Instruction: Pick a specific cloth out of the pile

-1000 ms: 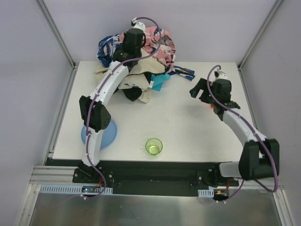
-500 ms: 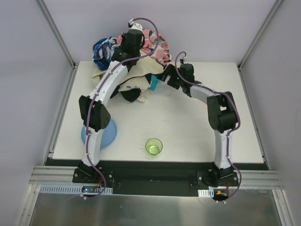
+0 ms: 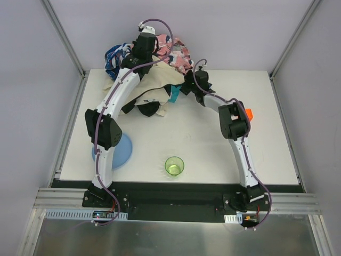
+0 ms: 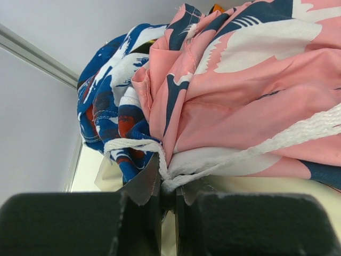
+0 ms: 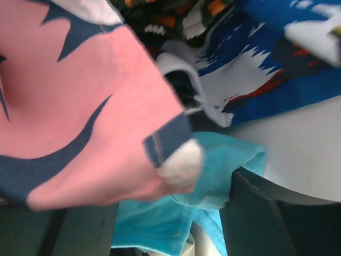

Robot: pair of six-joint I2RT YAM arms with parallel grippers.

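Observation:
The pile sits at the table's far edge. The beige sheet drapes its front. My left gripper is above it, shut on a white cord; the pink-white patterned cloth lies behind it. The blue-white cloth hangs beside it. The teal cloth peeks out at the pile's right front. My right gripper is open at that spot. In the right wrist view the teal cloth lies between its spread fingers, under a pink flap.
A green cup stands near the front middle of the table. A blue plate lies at the front left beside the left arm. A black cloth sticks out below the beige sheet. Metal frame posts rise at both far corners.
My right arm swung from the table's right side over to the pile's right front. My left gripper moved a little to the left.

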